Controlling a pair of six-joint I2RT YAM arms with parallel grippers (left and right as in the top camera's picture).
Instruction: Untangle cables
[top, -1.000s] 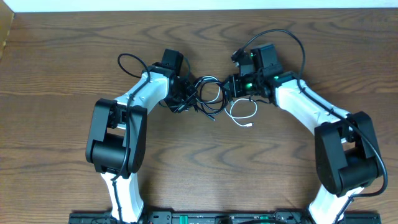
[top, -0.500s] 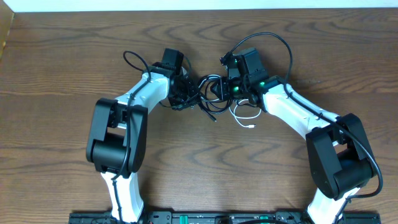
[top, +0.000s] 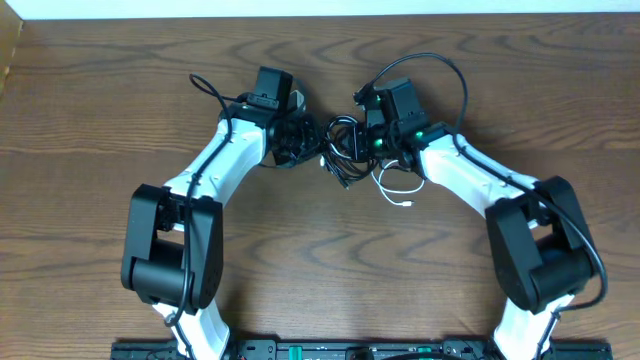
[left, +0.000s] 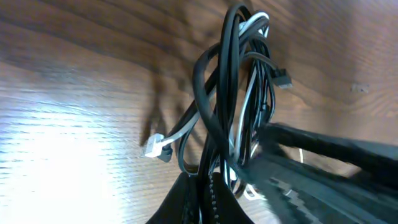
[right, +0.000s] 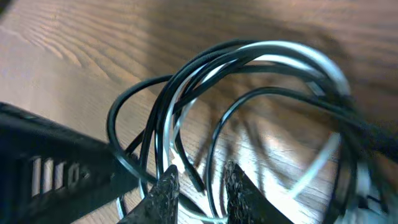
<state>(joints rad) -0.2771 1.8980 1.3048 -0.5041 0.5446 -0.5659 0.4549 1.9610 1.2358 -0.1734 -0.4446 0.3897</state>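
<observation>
**Inspector:** Position of the cables at the time of observation?

**Onlooker:** Both were bunched in one knot near the far middle of the bench (top: 100, 120), directly between the two arms. The black cable (left: 214, 93) ran in several long loops, and the white cable (left: 184, 129) threaded through them.

**Inspector:** State of the left pincer (left: 205, 199)?

**Onlooker:** Together. Its fingers were closed at the foot of the bundle, with strands of the black cable running straight down into them. I recorded it as clamped on the black cable. The white cable passed just beside the fingers, and I could not tell whether it was caught as well.

**Inspector:** And the right pincer (right: 199, 186)?

**Onlooker:** It was at the opposite side of the same knot. A narrow gap showed between its two ribbed fingertips, and a black strand lay in that gap. Loops of both cables arched over the tips. Whether the fingers actually pinched anything, I could not tell.

**Inspector:** Loose ends?

**Onlooker:** In the left wrist's view the white plug (left: 153, 148) stood clear of the knot, over the wood. A small black plug (left: 283, 79) stuck out from the upper side of the bundle. From above, one slack loop of white trailed onto the bench just beside the right arm.
</observation>
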